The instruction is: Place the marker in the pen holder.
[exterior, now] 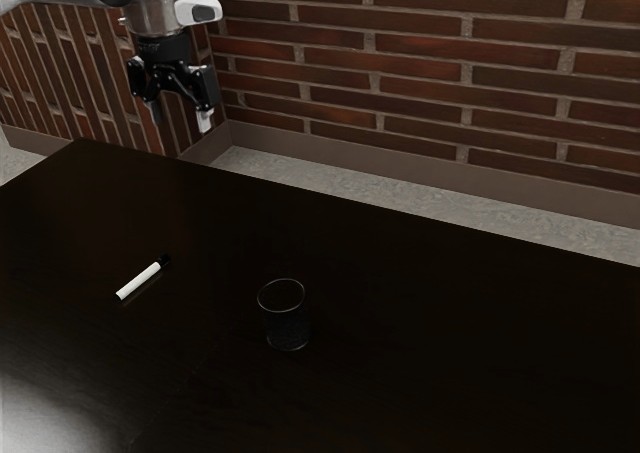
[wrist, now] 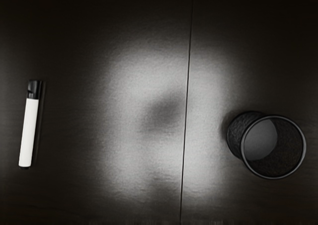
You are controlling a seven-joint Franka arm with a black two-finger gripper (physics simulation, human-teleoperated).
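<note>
In the exterior view, your pincer [exterior: 180,116] hangs high, fingers [exterior: 205,122] apart, empty; the marker [exterior: 138,281] lies lower, nearer this camera, slantwise on the desk [exterior: 420,303]. In the wrist view, you see its white barrel, black cap [wrist: 34,89], well apart from the cup [wrist: 237,135].

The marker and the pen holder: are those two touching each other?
Apart. In the wrist view, a wide stretch of bare table lies between the marker and the pen holder.
</note>
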